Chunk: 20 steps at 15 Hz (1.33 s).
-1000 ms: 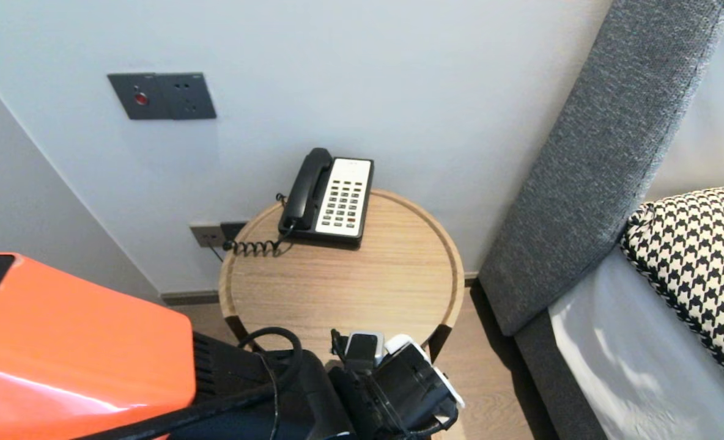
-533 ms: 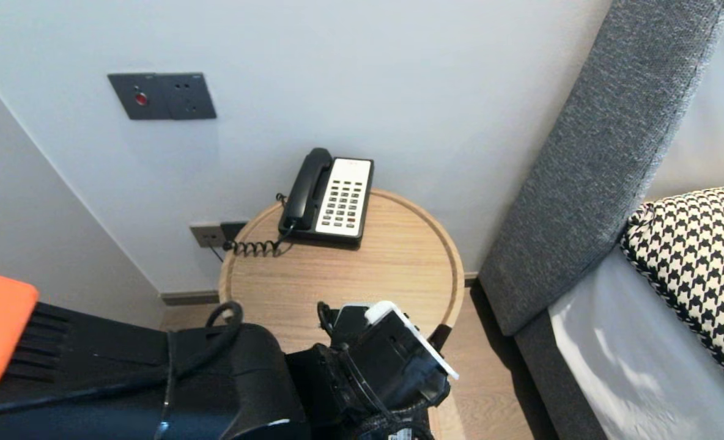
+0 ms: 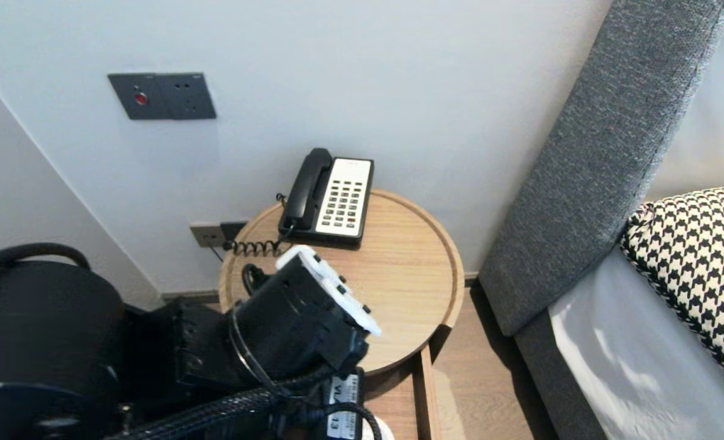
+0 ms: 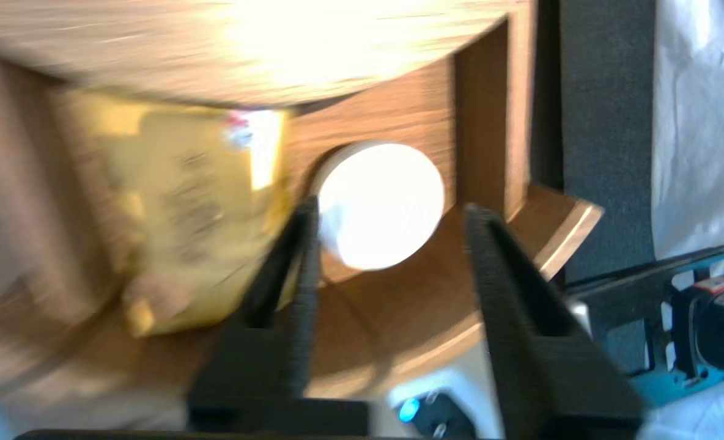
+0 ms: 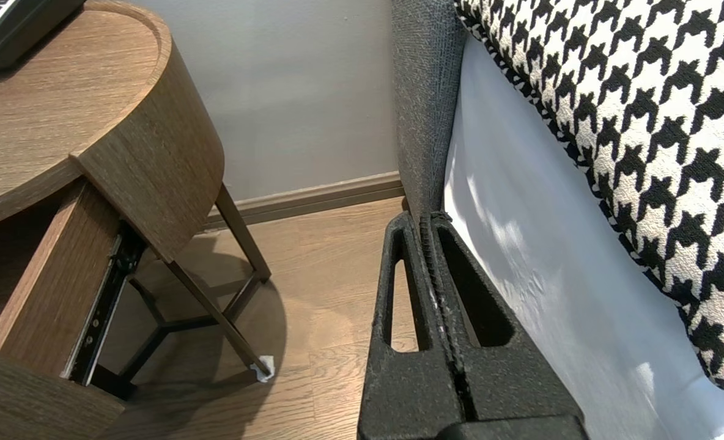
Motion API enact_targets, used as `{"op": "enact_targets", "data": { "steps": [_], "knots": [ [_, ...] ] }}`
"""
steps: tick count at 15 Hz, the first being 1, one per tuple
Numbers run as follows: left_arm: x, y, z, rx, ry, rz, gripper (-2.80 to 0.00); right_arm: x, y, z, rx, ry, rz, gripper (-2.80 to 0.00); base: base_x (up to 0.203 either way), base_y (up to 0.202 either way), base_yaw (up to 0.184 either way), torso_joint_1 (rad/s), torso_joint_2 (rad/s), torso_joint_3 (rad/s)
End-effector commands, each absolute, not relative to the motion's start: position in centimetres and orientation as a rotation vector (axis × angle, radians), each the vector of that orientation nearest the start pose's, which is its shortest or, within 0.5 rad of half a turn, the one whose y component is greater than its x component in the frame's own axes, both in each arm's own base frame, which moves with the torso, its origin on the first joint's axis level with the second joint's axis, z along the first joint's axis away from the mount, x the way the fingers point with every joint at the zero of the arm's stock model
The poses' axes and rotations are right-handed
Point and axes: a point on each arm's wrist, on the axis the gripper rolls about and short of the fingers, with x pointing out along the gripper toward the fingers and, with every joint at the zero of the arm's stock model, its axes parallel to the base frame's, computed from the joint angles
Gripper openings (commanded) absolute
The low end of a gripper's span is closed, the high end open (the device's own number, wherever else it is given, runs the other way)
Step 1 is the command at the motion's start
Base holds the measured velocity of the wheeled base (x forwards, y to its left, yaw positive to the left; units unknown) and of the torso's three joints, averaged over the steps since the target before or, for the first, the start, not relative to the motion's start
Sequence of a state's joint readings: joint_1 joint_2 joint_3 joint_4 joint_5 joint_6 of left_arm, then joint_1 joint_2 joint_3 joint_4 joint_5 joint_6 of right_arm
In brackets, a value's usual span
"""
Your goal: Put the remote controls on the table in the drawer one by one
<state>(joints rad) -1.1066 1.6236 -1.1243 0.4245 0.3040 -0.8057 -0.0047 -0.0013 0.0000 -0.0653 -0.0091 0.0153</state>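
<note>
the right gripper (image 5: 428,226) hung parked low beside the bed (image 5: 521,287), its fingers (image 5: 398,293) pressed flat together and holding nothing. the left gripper (image 4: 389,211) was down at the front of the round tabletop (image 3: 398,256), pointing into the open drawer (image 4: 557,226) below its rim. its fingers (image 4: 304,256) stood apart at a middling width and gripped nothing. a white round object (image 4: 380,205) lay on the drawer floor just past the fingertips, framed in the gap between them. one fingertip overlapped the object's edge on the side of a yellow packet (image 4: 184,208). the other fingertip stood clear of it, on the side of the drawer's wall. the blur hid whether the overlapping finger really touched the object. the packet lay just beside the white object, further from the wall. on the far edge of the tabletop, well apart from the gripper, sat a black and white telephone (image 3: 331,198) with its handset in the cradle. behind it rose the pale wall with a dark switch panel (image 3: 161,96). a grey headboard (image 3: 594,153) and a houndstooth pillow (image 3: 698,256) lay off to the robot's right.
</note>
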Motion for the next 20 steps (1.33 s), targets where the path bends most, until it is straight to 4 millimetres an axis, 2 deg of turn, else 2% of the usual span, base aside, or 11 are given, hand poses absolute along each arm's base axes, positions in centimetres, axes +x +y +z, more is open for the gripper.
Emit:
{"op": "enact_targets", "data": {
  "steps": [1,3,5,9,11,13,17,20],
  "knots": [
    [11.6,-20.3,22.1,-0.141,0.941,-0.371,-2.80,-2.1,0.0,7.5,0.015,-0.045,-0.013,-2.80,0.000,0.000,0.000,0.000,0.00,0.000],
    [10.4,-17.5,22.6,-0.096,1.032,-0.349,-2.80,-2.1,0.0,7.5,0.015,-0.045,-0.013,-2.80,0.000,0.000,0.000,0.000,0.00,0.000],
    [8.7,-14.7,22.1,-0.055,1.191,-0.365,-2.80,-2.1,0.0,7.5,0.015,-0.045,-0.013,-2.80,0.000,0.000,0.000,0.000,0.00,0.000],
    [6.6,-11.4,20.4,0.008,1.348,-0.392,-2.80,-2.1,0.0,7.5,0.015,-0.045,-0.013,-2.80,0.000,0.000,0.000,0.000,0.00,0.000],
    [5.9,-10.3,18.7,0.053,1.432,-0.404,-2.80,-2.1,0.0,7.5,0.015,-0.045,-0.013,-2.80,0.000,0.000,0.000,0.000,0.00,0.000],
    [5.6,-10.0,17.0,0.088,1.489,-0.406,-2.80,-2.1,0.0,7.5,0.015,-0.045,-0.013,-2.80,0.000,0.000,0.000,0.000,0.00,0.000],
    [6.4,-11.3,12.6,0.054,1.464,-0.431,-2.80,-2.1,0.0,7.5,0.015,-0.045,-0.013,-2.80,0.000,0.000,0.000,0.000,0.00,0.000],
    [7.1,-12.1,10.1,0.028,1.432,-0.438,-2.80,-2.1,0.0,7.5,0.015,-0.045,-0.013,-2.80,0.000,0.000,0.000,0.000,0.00,0.000]
  ]
}}
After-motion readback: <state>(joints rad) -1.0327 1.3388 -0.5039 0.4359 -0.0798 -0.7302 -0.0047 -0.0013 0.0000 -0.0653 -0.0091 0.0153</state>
